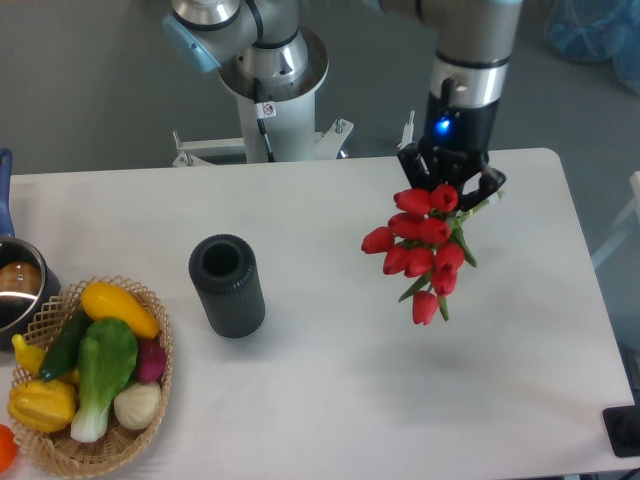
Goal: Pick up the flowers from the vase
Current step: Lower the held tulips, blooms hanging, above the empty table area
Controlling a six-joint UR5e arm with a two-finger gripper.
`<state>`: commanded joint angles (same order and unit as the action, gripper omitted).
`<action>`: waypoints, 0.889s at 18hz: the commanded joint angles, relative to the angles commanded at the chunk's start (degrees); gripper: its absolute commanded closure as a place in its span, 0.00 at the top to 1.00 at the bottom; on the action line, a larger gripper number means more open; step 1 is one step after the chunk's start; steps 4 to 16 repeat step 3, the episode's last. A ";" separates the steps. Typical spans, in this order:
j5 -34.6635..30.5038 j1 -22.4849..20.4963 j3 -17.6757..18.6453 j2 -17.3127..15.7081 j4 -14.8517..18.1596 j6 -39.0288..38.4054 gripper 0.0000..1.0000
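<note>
The flowers (422,247), a bunch of red tulip buds with green leaves, hang in the air over the right half of the table. My gripper (450,182) is shut on their stem end, which sticks out past the fingers. The buds point down and toward the camera. The vase (227,285), dark grey and ribbed, stands upright left of centre with its round mouth empty. It is well apart from the flowers, to their left.
A woven wicker basket (152,405) with several vegetables sits at the front left corner. A metal pot (20,290) stands at the left edge behind it. The robot base (270,70) is behind the table. A dark object (625,432) sits at the front right corner.
</note>
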<state>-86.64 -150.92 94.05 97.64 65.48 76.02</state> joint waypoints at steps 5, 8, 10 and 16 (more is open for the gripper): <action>-4.93 1.85 -2.03 3.08 1.58 0.27 0.00; -4.93 1.85 -2.03 3.08 1.58 0.27 0.00; -4.93 1.85 -2.03 3.08 1.58 0.27 0.00; -4.93 1.85 -2.03 3.08 1.58 0.27 0.00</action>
